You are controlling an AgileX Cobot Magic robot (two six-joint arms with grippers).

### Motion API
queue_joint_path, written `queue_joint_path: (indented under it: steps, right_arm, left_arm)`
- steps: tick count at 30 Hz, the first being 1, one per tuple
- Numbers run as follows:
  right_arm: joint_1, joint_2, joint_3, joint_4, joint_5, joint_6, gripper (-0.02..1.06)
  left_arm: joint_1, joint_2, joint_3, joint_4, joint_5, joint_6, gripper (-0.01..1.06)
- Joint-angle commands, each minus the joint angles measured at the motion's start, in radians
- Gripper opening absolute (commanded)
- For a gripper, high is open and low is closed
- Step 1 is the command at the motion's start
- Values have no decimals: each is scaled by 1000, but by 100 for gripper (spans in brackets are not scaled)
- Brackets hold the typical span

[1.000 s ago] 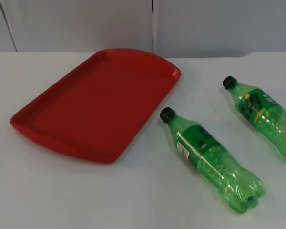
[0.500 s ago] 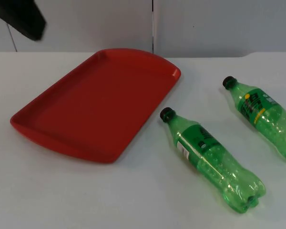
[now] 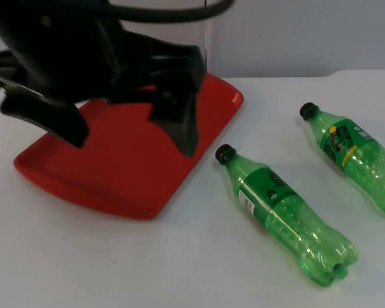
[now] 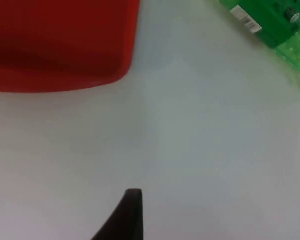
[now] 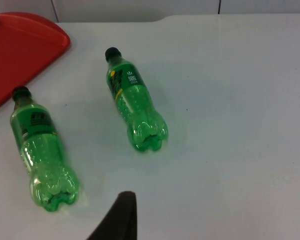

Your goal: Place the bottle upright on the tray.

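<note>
- Left gripper [image 3: 125,119], fingers spread and empty, hovers over the red tray [image 3: 115,186].
- Nearer bottle [image 3: 282,212] lies flat on the table [image 3: 179,269], beside the tray; reaching it comes next.
- Right arm waits.

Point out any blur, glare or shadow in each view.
Top view: the left tool is a dark smear over the red tray; both bottles are crisp. Left wrist view: soft all over, the near bottle smeared. Right wrist view: sharp, faint shadows beside the far bottle.
</note>
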Motion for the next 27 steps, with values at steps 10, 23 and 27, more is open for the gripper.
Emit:
queue_joint_path:
  steps: [10, 23, 27]
  right_arm:
    - [-6, -5, 6, 3, -6, -1, 104]
    - [-6, -5, 6, 3, -6, -1, 104]
    - [-6, -5, 6, 3, -6, -1, 104]
  left_arm:
    - [-82, 151, -8, -30, -171, -199, 105]
    - [-82, 283, -31, -89, -325, -376, 105]
    - [-82, 331, -86, -119, -322, -386, 105]
